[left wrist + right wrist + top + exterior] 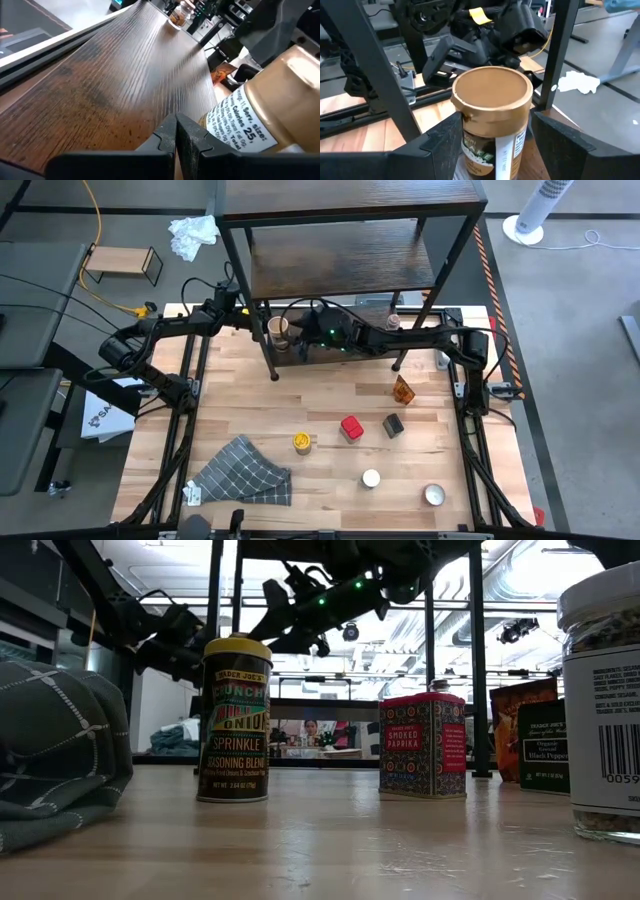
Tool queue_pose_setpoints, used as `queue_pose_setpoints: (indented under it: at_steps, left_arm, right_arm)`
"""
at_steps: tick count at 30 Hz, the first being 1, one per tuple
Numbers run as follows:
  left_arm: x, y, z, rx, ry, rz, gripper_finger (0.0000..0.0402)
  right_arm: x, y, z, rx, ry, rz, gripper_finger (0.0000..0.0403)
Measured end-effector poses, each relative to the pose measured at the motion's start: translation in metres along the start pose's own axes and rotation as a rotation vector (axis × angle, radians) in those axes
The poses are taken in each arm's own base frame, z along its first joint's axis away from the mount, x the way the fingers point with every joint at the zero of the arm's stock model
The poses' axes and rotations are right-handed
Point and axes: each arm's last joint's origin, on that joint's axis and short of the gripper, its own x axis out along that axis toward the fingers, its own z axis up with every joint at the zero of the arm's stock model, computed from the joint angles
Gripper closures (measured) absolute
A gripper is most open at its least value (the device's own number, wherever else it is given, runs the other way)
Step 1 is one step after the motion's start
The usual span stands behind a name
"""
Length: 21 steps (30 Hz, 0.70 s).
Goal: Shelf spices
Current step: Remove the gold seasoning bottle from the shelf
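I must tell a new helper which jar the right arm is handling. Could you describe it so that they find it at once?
Look at the tall dark-wood shelf behind the table. On a lower board at its left end stands a tan-lidded jar, between the right gripper's fingers. Most other spices stand loose on the table; only this one has a tan lid.

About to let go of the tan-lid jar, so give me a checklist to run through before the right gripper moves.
1. Jar between the right gripper's fingers: ok, one finger on each side.
2. Jar upright: ok.
3. Jar's base down on the shelf board: cannot tell, the base is hidden.
4. Left gripper clear of the jar: not ok, it is shut and close beside the jar.
5. Shelf posts clear of the right gripper's way out: cannot tell, one stands near on each side.
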Motion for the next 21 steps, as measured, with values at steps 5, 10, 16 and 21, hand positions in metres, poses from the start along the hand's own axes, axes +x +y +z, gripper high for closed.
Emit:
queue_pose_setpoints:
  at_steps: [5,10,16,21]
  left_arm:
    - [0.006,-0.004,-0.001,0.018,0.004,0.025,0.0401]
    - [0.015,-0.011,-0.002,0.043,0.008,0.054,0.0401]
    - [0.021,-0.017,-0.004,0.05,0.013,0.074,0.0401]
    - [0.022,-0.017,-0.002,0.027,-0.014,0.113,0.0401]
  right_arm:
    - [0.001,0.001,-0.001,-0.039,-0.001,0.047,0.017]
    - [0.004,-0.001,-0.004,-0.034,-0.004,0.084,0.017]
    - [0.007,-0.003,-0.006,-0.042,-0.012,0.099,0.017]
    - [0.008,-0.004,-0.006,-0.057,-0.015,0.091,0.017]
